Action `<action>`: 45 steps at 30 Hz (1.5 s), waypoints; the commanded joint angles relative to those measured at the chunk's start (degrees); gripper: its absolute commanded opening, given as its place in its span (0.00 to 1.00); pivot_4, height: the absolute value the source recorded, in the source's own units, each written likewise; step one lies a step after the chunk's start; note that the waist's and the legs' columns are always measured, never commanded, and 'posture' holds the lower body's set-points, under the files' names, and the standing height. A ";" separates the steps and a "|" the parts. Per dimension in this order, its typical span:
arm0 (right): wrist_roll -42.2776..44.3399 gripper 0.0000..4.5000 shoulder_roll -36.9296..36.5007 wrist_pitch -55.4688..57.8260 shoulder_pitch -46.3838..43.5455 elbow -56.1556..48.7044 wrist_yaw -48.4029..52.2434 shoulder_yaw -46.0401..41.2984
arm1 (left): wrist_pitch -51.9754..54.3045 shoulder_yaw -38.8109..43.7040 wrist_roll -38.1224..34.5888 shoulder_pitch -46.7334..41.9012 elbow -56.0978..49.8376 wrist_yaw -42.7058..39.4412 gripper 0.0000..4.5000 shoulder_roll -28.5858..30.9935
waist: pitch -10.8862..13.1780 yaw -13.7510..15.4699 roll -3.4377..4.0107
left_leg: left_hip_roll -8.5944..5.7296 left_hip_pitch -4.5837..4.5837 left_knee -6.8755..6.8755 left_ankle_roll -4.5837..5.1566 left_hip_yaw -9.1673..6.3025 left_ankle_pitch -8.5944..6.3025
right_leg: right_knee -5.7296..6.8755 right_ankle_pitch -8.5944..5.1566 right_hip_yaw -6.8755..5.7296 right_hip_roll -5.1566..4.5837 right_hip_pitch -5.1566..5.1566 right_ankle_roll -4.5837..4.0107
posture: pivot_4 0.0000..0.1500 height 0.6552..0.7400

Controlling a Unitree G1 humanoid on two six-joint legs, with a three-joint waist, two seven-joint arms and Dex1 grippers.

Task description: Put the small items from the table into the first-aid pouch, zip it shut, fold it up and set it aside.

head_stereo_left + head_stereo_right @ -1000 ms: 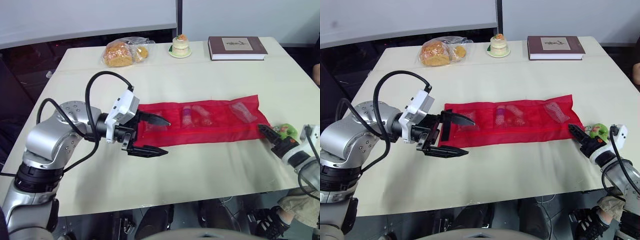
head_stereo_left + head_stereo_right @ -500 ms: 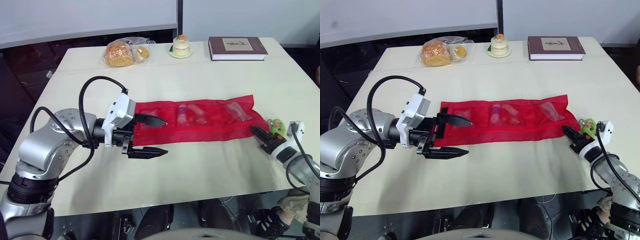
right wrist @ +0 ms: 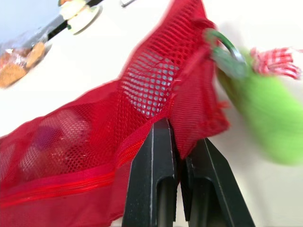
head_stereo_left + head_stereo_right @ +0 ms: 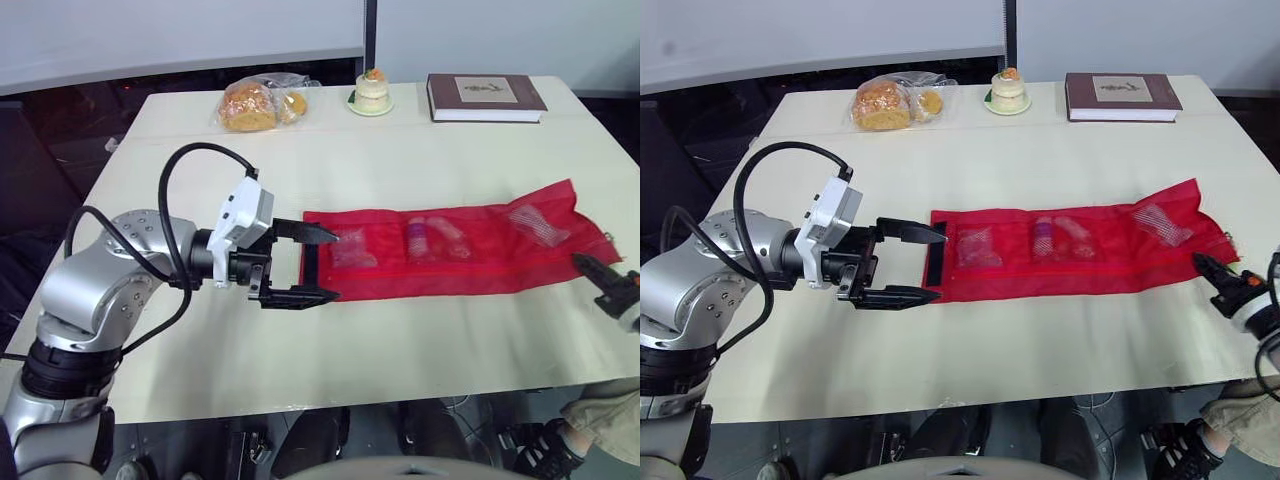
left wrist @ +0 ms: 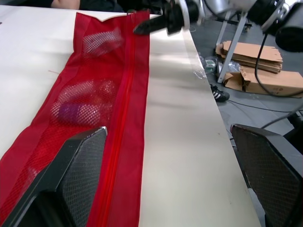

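Observation:
The red mesh pouch (image 4: 470,262) lies flat and stretched along the table, its zipper (image 5: 122,118) running along the near side. Its pockets hold a small purple bottle (image 4: 417,237) and clear packets (image 4: 352,250). My left gripper (image 4: 333,266) hovers open at the pouch's left end, one finger above the other, holding nothing. My right gripper (image 3: 179,137) is shut on the pouch's right end at the zipper line, by the table's right edge (image 4: 1202,262). A green toy (image 3: 265,118) with a ring and a checked ribbon hangs from that corner.
At the far edge stand a bag of bread (image 4: 255,103), a small cake on a plate (image 4: 372,92) and a brown book (image 4: 485,96). Cardboard boxes (image 5: 255,71) lie on the floor beyond the table's right side.
My right gripper has shut on the pouch's right end and drawn it to the right, stretching the pouch out. My left gripper stays open at the left end. The camera has shifted slightly.

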 commanded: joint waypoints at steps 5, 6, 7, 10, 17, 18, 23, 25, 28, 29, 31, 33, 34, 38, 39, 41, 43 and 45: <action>-6.86 0.01 -11.61 3.86 -5.29 -18.85 3.44 16.81 | -1.59 -0.06 0.57 -1.85 0.72 -0.40 1.00 -0.28 | 0.02 -1.16 -0.04 | 0.09 0.00 0.00 0.00 0.00 0.00 | -0.02 0.00 -0.03 0.01 0.00 0.01 | 1.00 0.87; -8.72 0.01 -12.15 4.61 -7.26 -19.60 2.60 20.49 | -1.73 -0.30 0.82 -1.99 0.88 -0.35 1.00 -0.49 | 0.03 -1.13 -0.06 | 0.10 0.01 0.01 0.00 0.01 0.00 | -0.02 0.00 -0.02 0.01 0.00 0.01 | 1.00 0.87; -11.40 0.01 -12.23 4.42 -9.53 -20.17 2.00 24.57 | -1.91 -0.57 1.10 -2.10 1.03 -0.33 1.00 -0.71 | 0.05 -1.01 -0.11 | 0.11 -0.01 0.01 -0.01 0.00 0.00 | -0.03 0.00 -0.03 0.01 0.00 0.00 | 1.00 0.87; -19.92 0.01 -12.84 3.80 -15.43 -22.39 3.28 37.94 | -2.60 -1.09 1.99 -2.16 1.28 -0.51 1.00 -1.00 | 0.09 -0.85 -0.17 | 0.10 -0.09 0.05 -0.01 -0.02 0.00 | -0.08 0.00 -0.08 -0.02 -0.03 0.00 | 1.00 0.87; -37.28 0.15 -12.89 -3.53 -21.16 -21.66 7.78 54.49 | -2.37 0.10 2.02 -0.72 0.08 0.77 1.00 -0.52 | 0.16 -0.78 -0.29 | 0.07 -0.15 0.12 -0.02 -0.09 0.00 | -0.08 0.00 -0.15 -0.06 -0.05 0.00 | 1.00 0.87; -36.86 0.22 -12.86 -3.69 -20.64 -22.02 8.80 53.58 | -2.28 0.41 2.09 -0.35 -0.09 1.29 1.00 -0.44 | 0.16 -0.78 -0.29 | 0.07 -0.15 0.12 -0.02 -0.09 0.00 | -0.08 0.00 -0.15 -0.06 -0.05 0.00 | 1.00 0.87; -33.40 0.79 -9.72 -3.51 -19.46 -23.25 10.07 45.71 | -0.79 2.50 0.91 1.64 -0.25 4.42 1.00 -0.73 | 0.18 -0.82 -0.31 | 0.08 -0.14 0.12 -0.03 -0.14 0.00 | -0.08 0.01 -0.13 -0.14 -0.05 -0.01 | 1.00 0.87; -31.32 0.99 -9.99 -5.57 -18.14 -24.14 13.17 41.56 | 0.95 3.96 -0.71 3.23 0.31 6.42 1.00 -1.72 | 0.18 -0.77 -0.31 | 0.07 -0.13 0.12 -0.03 -0.14 0.00 | -0.08 0.02 -0.14 -0.10 -0.05 -0.02 | 1.00 0.87; -29.83 0.99 -11.03 -9.76 -13.86 -24.91 18.05 35.66 | 3.57 5.84 -2.71 6.05 1.76 9.55 1.00 -3.39 | 0.18 -0.50 -0.33 | 0.07 -0.13 0.11 -0.03 -0.18 0.00 | -0.09 0.02 -0.17 -0.06 -0.04 -0.01 | 1.00 0.87; -29.33 0.99 -10.85 -11.14 -12.58 -24.93 19.28 33.85 | 4.61 6.27 -3.16 7.06 2.27 10.86 1.00 -4.05 | 0.20 -0.47 -0.35 | 0.07 -0.14 0.11 -0.03 -0.21 0.00 | -0.11 0.02 -0.22 -0.05 -0.03 -0.01 | 1.00 0.87; -27.50 0.99 -10.39 -13.46 -10.12 -24.86 21.98 29.59 | 6.16 6.98 -2.81 9.40 4.69 14.37 1.00 -5.88 | 0.20 -0.39 -0.35 | 0.06 -0.12 0.12 -0.03 -0.22 0.00 | -0.11 0.02 -0.22 -0.03 -0.02 -0.01 | 1.00 0.87; -25.20 0.99 -9.33 -16.56 -8.61 -24.76 25.13 26.34 | 5.90 6.42 0.07 10.61 6.92 17.46 1.00 -6.64 | 0.20 -0.27 -0.35 | 0.06 -0.11 0.12 -0.03 -0.22 0.00 | -0.08 0.03 -0.21 -0.05 0.00 -0.02 | 1.00 0.87; -24.46 0.99 -9.09 -17.44 -8.17 -24.75 26.25 25.43 | 5.76 6.21 0.93 10.76 7.47 18.44 1.00 -6.82 | 0.20 -0.30 -0.36 | 0.06 -0.08 0.12 -0.03 -0.21 0.00 | -0.07 0.03 -0.21 -0.05 0.01 -0.03 | 1.00 0.87; -18.62 0.99 -10.82 -15.66 -7.91 -25.34 29.77 20.05 | 12.02 9.26 -3.17 10.90 12.24 25.44 1.00 -12.06 | 0.18 0.05 -0.32 | 0.04 -0.08 0.12 -0.03 -0.21 0.00 | -0.08 0.05 -0.19 -0.05 0.01 -0.04 | 1.00 0.87; -17.39 0.99 -10.99 -15.46 -8.37 -25.40 30.19 19.27 | 13.73 10.18 -3.94 10.71 13.41 27.36 1.00 -13.55 | 0.19 0.14 -0.34 | 0.03 -0.09 0.12 -0.03 -0.21 0.00 | -0.07 0.05 -0.20 -0.05 0.01 -0.04 | 1.00 0.87; -15.69 0.99 -11.17 -15.37 -9.40 -25.45 30.50 18.62 | 17.60 11.72 -5.26 9.89 15.74 31.03 1.00 -15.85 | 0.18 0.29 -0.37 | 0.04 -0.09 0.13 -0.03 -0.22 0.00 | -0.07 0.05 -0.20 -0.07 0.01 -0.04 | 1.00 0.87; -14.50 0.99 -11.11 -15.47 -10.19 -25.58 30.54 18.32 | 20.58 13.31 -6.50 9.39 17.40 33.79 1.00 -17.63 | 0.19 0.44 -0.40 | 0.06 -0.09 0.16 -0.04 -0.25 0.00 | -0.06 0.05 -0.24 -0.14 0.01 -0.05 | 1.00 0.87; -13.82 0.99 -11.19 -15.45 -10.71 -25.80 30.68 18.10 | 23.25 16.00 -8.47 8.32 19.58 37.05 1.00 -19.58 | 0.19 0.57 -0.40 | 0.06 -0.10 0.16 -0.04 -0.27 0.00 | -0.04 0.05 -0.26 -0.16 0.01 -0.05 | 1.00 0.87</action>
